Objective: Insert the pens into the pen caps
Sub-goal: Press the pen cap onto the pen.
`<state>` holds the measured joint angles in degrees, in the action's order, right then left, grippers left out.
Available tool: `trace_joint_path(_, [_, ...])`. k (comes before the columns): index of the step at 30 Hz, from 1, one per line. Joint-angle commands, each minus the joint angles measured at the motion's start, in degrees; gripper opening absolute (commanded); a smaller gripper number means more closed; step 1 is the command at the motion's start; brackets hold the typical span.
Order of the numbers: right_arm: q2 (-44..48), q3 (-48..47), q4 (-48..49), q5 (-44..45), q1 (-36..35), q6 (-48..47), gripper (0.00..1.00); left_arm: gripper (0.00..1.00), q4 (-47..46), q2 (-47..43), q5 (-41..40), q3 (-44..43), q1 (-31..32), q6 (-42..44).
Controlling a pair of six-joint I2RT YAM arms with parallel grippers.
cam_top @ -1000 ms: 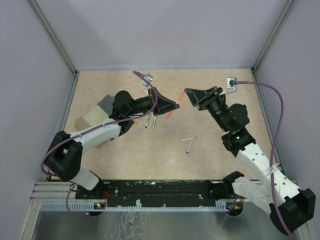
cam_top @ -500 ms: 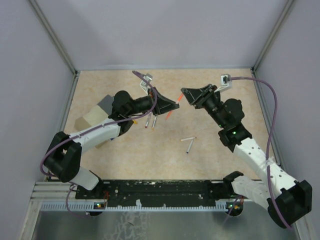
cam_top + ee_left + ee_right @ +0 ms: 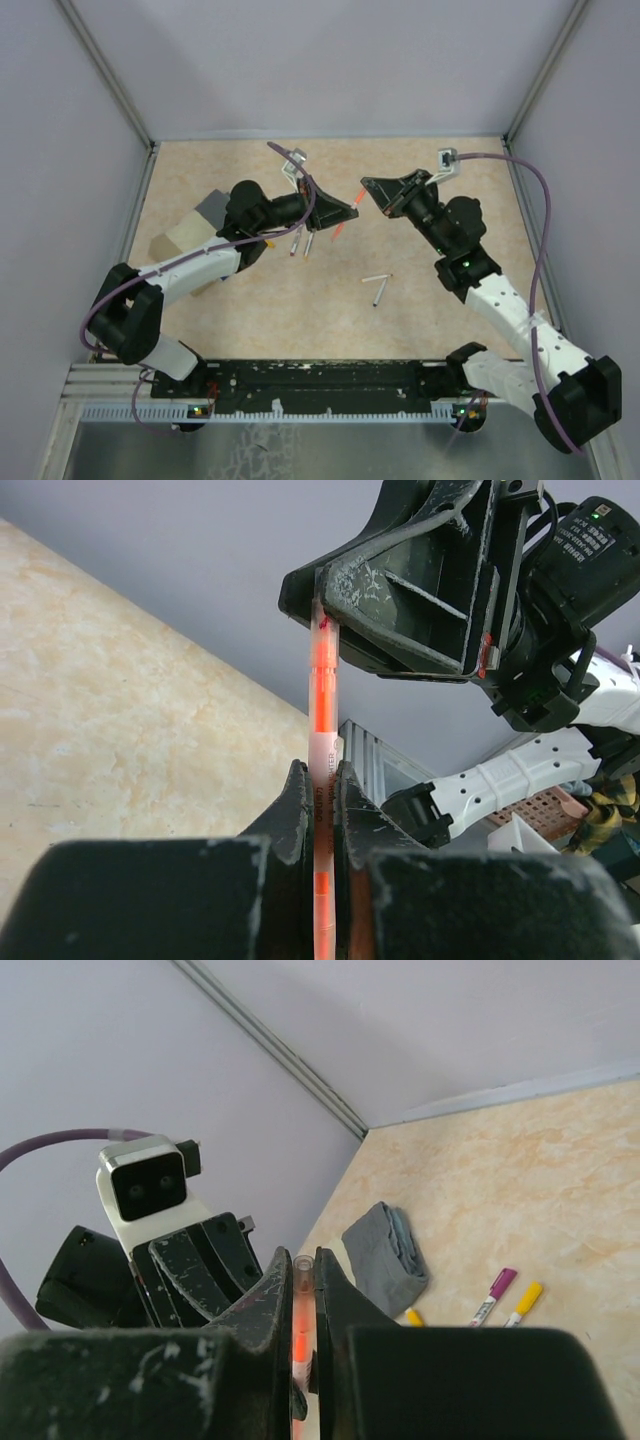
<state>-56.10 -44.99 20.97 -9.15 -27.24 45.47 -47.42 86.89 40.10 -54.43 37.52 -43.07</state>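
The left pincer [image 3: 320, 772] is clenched on the barrel of an orange pen [image 3: 322, 695], which is held in the air above the middle of the surface [image 3: 420, 300]. In the left wrist view the pen runs straight up from between the fingers to the right pincer [image 3: 322, 620]. That pincer is clamped on the pen's far orange end. Whether a cap sits on that end cannot be told.

In the right wrist view the orange tube shows between the right pincer's closed fingers [image 3: 330, 1280], with the left arm's wrist camera [image 3: 148, 1185] just behind.

Two pens [image 3: 301, 243] lie on the surface below the left pincer, a magenta-tipped one [image 3: 495, 1295] beside a yellow-tipped one [image 3: 525, 1300]. Two more pens [image 3: 377, 285] lie near the middle. A beige item with a folded grey cloth beside it lies at the left.
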Motion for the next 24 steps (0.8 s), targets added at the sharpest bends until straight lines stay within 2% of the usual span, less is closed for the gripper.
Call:
trace_joint_path(1, [0.5, 2.0, -2.9, -4.9, -2.6, -2.4, 0.00, 0.00, -1.4, -2.1, -3.3, -2.3, 0.4, 1.9])
trace_joint_path(9, [2.3, 7.7, -9.6, -0.3, -10.1, -3.8, 0.00, 0.00, 1.3, -4.7, -6.2, -5.3, 0.6, 6.3])
trace_joint_path(18, [2.0, 16.0, -7.0, 5.9, -21.7, 0.1, 0.00, 0.00, -0.5, -5.7, -9.8, -7.4, 0.8, 6.8])
trace_joint_path(24, [0.3, 19.8, -5.1, 7.2, -26.4, 2.2, 0.00, 0.00, -1.4, -6.0, -11.3, -9.3, 0.7, 6.9])
